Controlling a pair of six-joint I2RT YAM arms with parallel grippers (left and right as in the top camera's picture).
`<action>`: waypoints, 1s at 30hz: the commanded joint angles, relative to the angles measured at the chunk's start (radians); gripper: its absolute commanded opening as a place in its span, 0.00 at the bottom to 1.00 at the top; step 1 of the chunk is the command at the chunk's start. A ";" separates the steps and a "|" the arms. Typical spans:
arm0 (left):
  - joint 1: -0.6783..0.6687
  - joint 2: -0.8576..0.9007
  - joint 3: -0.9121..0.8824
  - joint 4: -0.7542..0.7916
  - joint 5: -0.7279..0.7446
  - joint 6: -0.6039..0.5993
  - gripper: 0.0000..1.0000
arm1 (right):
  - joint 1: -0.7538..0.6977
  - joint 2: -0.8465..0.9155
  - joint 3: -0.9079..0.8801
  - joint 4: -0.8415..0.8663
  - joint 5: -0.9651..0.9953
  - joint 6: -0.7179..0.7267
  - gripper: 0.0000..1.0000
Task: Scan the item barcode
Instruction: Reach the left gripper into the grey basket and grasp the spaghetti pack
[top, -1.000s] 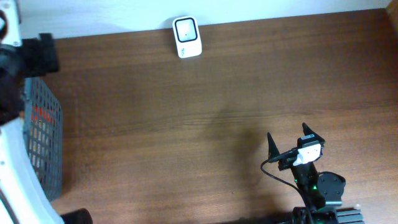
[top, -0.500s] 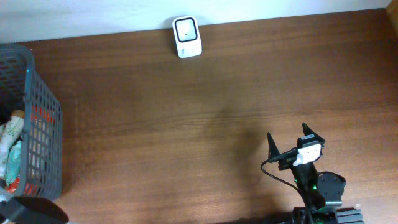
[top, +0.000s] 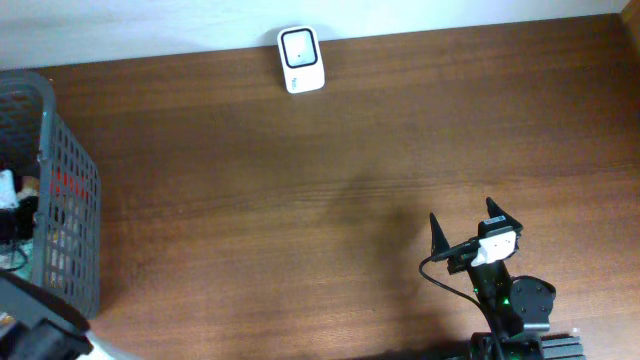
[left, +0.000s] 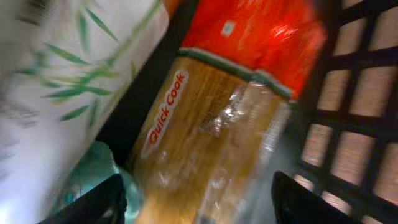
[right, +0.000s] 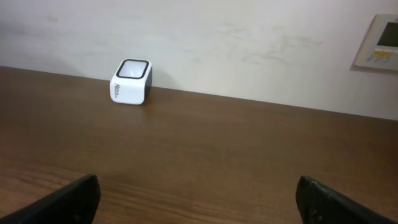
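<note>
None of the scan looks done: the left gripper (left: 196, 200), jaws spread wide, straddles a packet (left: 205, 124) inside the basket (left: 348, 143) without clearly pinching it, the scanner (top: 301, 60) stands well apart at the far edge of the table (top: 400, 130), and the right gripper (right: 202, 200) hangs spread and empty.

The bench (top: 300, 180) is seen as dark, fine-grained wood with a dull satin finish. The scanner (top: 300, 60) is cased in smooth white plastic, its window pale grey with a dark rim. The basket (top: 70, 220) is formed of matt grey plastic grid. The packet (left: 211, 143) is wrapped in shiny, crinkled clear film. The wall (right: 249, 43) is painted matt white and faintly scuffed.
</note>
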 joint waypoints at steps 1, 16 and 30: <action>0.006 0.083 -0.009 0.006 0.016 0.029 0.73 | -0.006 -0.006 -0.008 -0.001 0.002 -0.003 0.99; 0.000 0.180 0.109 -0.043 0.016 0.025 0.20 | -0.006 -0.006 -0.008 -0.001 0.002 -0.003 0.99; -0.018 0.158 0.941 -0.558 0.016 -0.055 0.06 | -0.006 -0.006 -0.008 -0.001 0.002 -0.003 0.99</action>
